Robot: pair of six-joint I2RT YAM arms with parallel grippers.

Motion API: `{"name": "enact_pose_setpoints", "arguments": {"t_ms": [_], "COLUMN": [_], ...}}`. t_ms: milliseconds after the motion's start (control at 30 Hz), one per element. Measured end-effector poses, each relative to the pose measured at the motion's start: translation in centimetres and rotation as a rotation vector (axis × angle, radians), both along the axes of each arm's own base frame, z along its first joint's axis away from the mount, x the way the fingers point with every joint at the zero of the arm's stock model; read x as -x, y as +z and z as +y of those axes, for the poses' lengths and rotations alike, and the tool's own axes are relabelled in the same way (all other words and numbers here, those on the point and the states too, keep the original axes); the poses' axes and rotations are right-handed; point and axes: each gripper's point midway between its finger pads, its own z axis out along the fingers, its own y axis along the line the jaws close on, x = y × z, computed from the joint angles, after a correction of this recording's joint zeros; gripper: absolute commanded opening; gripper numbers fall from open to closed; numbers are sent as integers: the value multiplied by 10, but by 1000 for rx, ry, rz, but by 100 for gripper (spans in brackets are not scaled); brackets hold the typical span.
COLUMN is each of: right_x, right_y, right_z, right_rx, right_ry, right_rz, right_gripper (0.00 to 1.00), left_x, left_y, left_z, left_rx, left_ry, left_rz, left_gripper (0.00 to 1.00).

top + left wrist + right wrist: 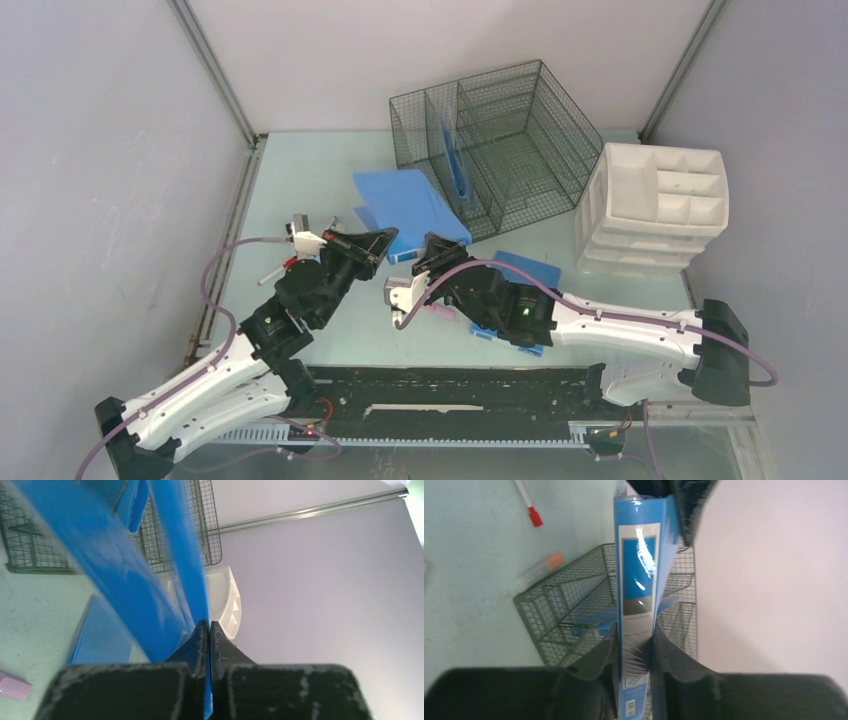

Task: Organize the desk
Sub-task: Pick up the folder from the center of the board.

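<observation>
Left claw (208,626) is clamped tight on a thin cover of the blue binder (639,565), whose spine is squeezed by the right claw (634,632), over the pale green desk (340,335), with the wire basket (500,140) seen behind.

Both arms are reaching inward; the left end effector (208,625) and right end effector (634,632) are each clamping the blue folder (405,200).

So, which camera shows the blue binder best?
The right wrist view: the blue binder is centred, its spine label facing the camera, in the right hand. The top external view shows its cover from above, partly hidden. The left wrist view shows its blue cover blurred.
</observation>
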Motion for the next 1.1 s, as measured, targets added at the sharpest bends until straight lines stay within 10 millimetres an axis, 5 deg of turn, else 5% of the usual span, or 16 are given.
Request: {"name": "enact_pose_setpoints", "arguments": {"t_ms": [100,200,300,700,833,1100], "right_x": [-3,-1,2,21,17,-3], "right_y": [3,1,-2,10,19,28], "right_z": [-1,-1,-3,-49,-65,-87], "right_rx": [-18,-23,-37,-200,-315,-553], "right_ry": [-16,-6,12,135,135,84], "right_rz": [-4,17,59,345,445,650], "right_gripper": [6,0,0,0,0,0], "left_x": [0,2,6,27,37,60], "left_y": [-5,-6,-7,29,27,20], "left_z": [3,5,7,43,52,63], "left_rx": [-3,3,4,-36,-144,-305], "left_ry": [11,11,6,49,42,2], "left_rz": [5,-2,-9,-206,-321,-516], "left_gripper": [2,24,48,90,100,100]}}
